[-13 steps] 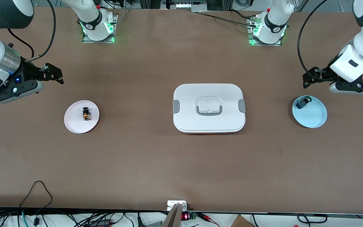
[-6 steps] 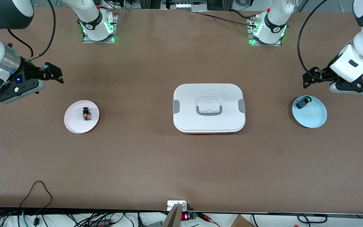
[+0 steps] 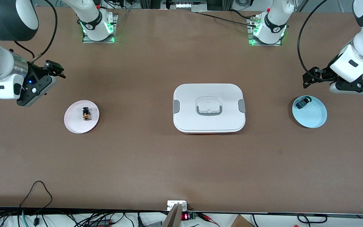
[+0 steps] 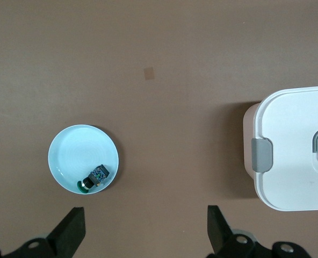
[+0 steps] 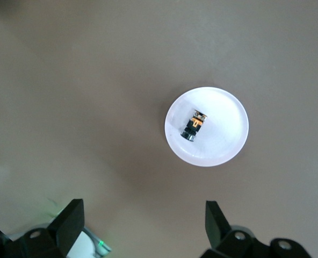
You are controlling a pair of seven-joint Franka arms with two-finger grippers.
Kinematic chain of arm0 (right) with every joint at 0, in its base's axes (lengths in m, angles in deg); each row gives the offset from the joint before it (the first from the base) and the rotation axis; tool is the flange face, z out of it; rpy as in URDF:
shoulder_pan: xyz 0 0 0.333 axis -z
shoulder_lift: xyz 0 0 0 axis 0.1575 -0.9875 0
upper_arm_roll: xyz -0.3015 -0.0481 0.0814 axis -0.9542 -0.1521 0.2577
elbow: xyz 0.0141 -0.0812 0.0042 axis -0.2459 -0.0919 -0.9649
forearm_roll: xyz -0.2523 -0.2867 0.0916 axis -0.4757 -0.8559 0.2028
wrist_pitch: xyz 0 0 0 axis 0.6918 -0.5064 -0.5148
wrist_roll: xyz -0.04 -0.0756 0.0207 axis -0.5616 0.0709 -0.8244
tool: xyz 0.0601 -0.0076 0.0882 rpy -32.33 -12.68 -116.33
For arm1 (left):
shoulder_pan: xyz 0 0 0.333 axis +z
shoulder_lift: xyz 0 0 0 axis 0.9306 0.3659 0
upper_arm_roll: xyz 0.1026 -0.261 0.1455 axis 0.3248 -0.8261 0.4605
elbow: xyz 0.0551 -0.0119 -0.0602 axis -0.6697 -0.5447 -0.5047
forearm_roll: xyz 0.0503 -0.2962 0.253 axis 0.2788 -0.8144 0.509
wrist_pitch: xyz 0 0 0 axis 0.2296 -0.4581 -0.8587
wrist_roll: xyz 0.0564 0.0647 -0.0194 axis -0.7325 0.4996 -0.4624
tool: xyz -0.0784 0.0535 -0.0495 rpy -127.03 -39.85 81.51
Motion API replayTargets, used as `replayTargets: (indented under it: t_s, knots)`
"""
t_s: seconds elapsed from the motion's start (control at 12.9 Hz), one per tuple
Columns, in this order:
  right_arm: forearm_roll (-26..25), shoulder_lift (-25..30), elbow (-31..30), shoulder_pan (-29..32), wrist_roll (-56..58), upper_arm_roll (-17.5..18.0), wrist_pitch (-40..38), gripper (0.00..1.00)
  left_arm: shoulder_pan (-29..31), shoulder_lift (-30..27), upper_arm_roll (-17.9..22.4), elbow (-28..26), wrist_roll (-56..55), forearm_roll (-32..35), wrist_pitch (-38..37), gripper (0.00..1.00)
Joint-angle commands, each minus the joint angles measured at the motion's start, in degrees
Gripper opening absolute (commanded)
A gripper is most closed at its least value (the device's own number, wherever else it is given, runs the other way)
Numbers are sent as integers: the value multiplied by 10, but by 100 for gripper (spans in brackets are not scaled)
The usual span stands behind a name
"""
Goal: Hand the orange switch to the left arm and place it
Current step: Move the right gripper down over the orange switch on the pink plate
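— Switch position? The orange switch (image 3: 86, 114) is seen lying on the pink plate (image 3: 74, 124), toward the right arm's end.

— Grippers? Right gripper (image 3: 54, 70) and left gripper (image 3: 310, 78) are held wide, empty, above bare table.

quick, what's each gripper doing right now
Left gripper: open, holding nothing, up over the table by the blue plate.
Right gripper: open, holding nothing, up near the white plate.

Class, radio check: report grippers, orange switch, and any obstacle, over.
Right gripper and left gripper open, empty, up in the air. Orange switch on pink plate, untouched. Box mid-table between both plates.
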Motion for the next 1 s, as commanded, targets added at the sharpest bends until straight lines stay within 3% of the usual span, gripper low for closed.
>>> replayTargets:
  t_s: [0.0, 0.15, 0.62, 0.93]
  knots:
    - [-13, -29, 1, 12, 123, 0, 28, 100, -6, 4, 6, 13, -3, -3, -12, 100]
    - [-46, -40, -7, 10, 219, 1, 49, 100, -6, 4, 6, 13, -3, -3, -12, 100]
    - [-43, -96, -43, 19, 525, 1, 157, 100, -6, 4, 6, 13, -3, -3, -12, 100]
    - [-41, -103, -99, 24, 588, 1, 222, 100, -6, 4, 5, 13, -3, -3, -12, 100]
